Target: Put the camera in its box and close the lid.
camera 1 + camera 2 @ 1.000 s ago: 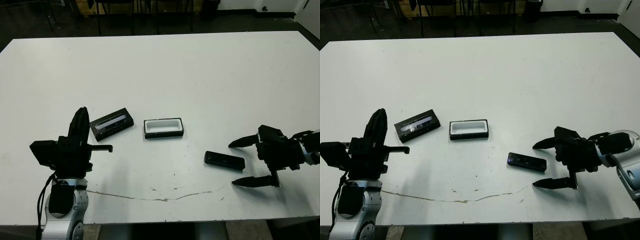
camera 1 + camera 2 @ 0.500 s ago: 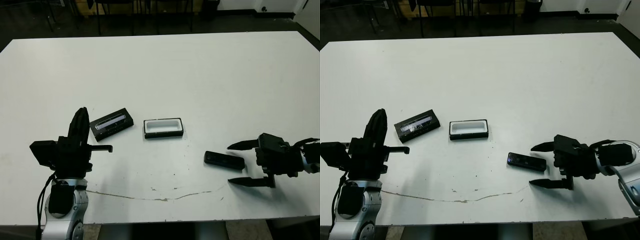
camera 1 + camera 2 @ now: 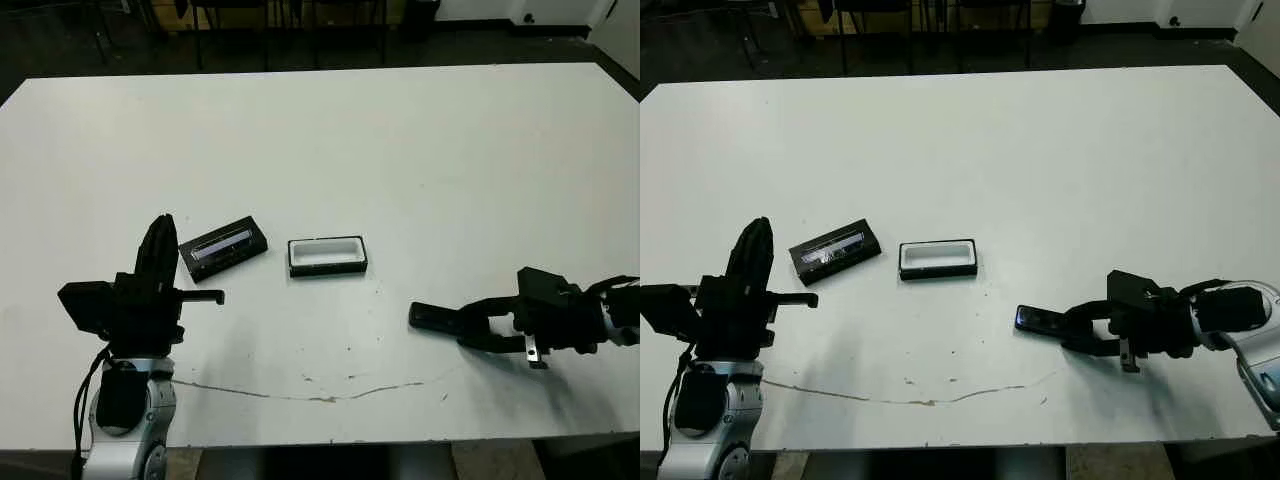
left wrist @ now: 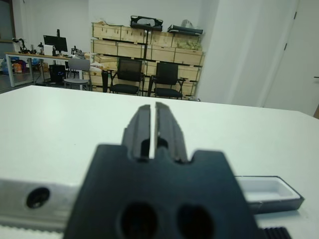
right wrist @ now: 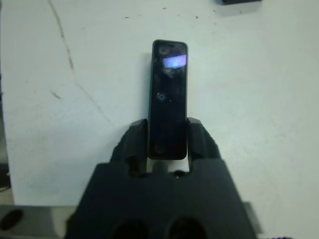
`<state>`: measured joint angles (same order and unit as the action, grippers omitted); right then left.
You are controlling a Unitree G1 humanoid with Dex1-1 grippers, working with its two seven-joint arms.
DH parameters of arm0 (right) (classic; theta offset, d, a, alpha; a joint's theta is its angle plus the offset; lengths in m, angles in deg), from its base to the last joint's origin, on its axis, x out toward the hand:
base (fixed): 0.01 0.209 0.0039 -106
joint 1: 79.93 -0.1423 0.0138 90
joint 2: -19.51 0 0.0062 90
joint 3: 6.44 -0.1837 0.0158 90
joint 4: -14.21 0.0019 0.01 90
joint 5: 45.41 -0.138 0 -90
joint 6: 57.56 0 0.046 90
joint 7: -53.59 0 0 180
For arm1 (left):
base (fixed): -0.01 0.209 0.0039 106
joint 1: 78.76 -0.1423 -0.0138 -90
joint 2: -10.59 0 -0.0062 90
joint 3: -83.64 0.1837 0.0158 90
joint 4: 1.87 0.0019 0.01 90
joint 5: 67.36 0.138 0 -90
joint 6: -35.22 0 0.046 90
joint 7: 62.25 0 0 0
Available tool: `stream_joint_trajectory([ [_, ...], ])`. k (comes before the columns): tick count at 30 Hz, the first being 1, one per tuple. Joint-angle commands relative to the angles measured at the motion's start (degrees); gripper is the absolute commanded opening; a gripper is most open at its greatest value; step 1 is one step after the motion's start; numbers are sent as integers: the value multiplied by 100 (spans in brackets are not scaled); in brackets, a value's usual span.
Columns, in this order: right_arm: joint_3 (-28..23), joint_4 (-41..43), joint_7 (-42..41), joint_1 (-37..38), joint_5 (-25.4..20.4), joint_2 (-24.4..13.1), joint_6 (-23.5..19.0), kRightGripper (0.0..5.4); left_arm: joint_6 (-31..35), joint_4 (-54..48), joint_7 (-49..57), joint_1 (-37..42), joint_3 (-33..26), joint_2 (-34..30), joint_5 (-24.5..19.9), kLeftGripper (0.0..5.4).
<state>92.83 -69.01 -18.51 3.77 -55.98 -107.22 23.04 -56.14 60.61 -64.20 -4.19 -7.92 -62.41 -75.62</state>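
Observation:
The camera [image 3: 437,317], a slim black bar, lies flat on the white table at the front right. My right gripper [image 3: 480,326] is shut on its right end. In the right wrist view the fingers [image 5: 132,143] press both long sides of the camera [image 5: 168,89]. The box [image 3: 327,256], black outside and white inside, sits open near the table's middle. The lid [image 3: 223,246] lies flat to its left, its glossy stripe facing up. My left gripper [image 3: 162,224] points forward, about level, just left of the lid, shut and holding nothing.
A thin brown scratch [image 3: 320,396] runs across the table near its front edge, below the camera. Chairs [image 4: 129,75] and stacked crates stand beyond the far edge. The box's end [image 4: 271,191] shows in the left wrist view.
My right gripper's wide-open fingers have shut on the camera's right end. The left arm, box and lid have not moved.

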Motion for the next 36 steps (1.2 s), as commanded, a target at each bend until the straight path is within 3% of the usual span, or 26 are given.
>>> stream_joint_trajectory([
  [1, 73, 99, -52, 5, 171, -174, -92, 58, 42, 56, -7, -72, -66, -45, -8, 0],
  [6, 12, 882, -34, -14, 256, -465, -770, 56, 49, 52, 0, -76, -86, -42, 8, 0],
  [9, -27, 599, 21, 72, 174, -302, -540, 56, 67, 38, 19, -80, -84, -37, 42, 0],
  [12, -145, 316, 277, 168, 56, -45, -623, 56, 78, 37, -2, -78, -89, -33, 8, 0],
  [16, -754, 586, 741, 106, -664, 249, -1513, 56, 153, 15, 16, -84, -81, -4, -51, 0],
  [19, -1038, 445, 779, -368, -1251, 414, -1983, 56, 193, -4, 39, -84, -47, -7, 2, 0],
  [23, -1021, 102, 888, -1306, -1495, 566, -2379, 56, 107, 51, 13, -63, 10, -20, 92, 0],
  [29, -386, -622, 826, -2821, -1221, 790, -2748, 56, 88, 88, 7, -57, 71, 0, 101, 0],
  [31, -93, -1013, 674, -3292, -1072, 980, -2674, 56, 98, 93, 10, -53, 76, 11, 82, 0],
  [36, 686, -1982, 81, -4159, -397, 1394, -1859, 56, 122, 91, 13, -38, 96, 14, 92, 0],
])
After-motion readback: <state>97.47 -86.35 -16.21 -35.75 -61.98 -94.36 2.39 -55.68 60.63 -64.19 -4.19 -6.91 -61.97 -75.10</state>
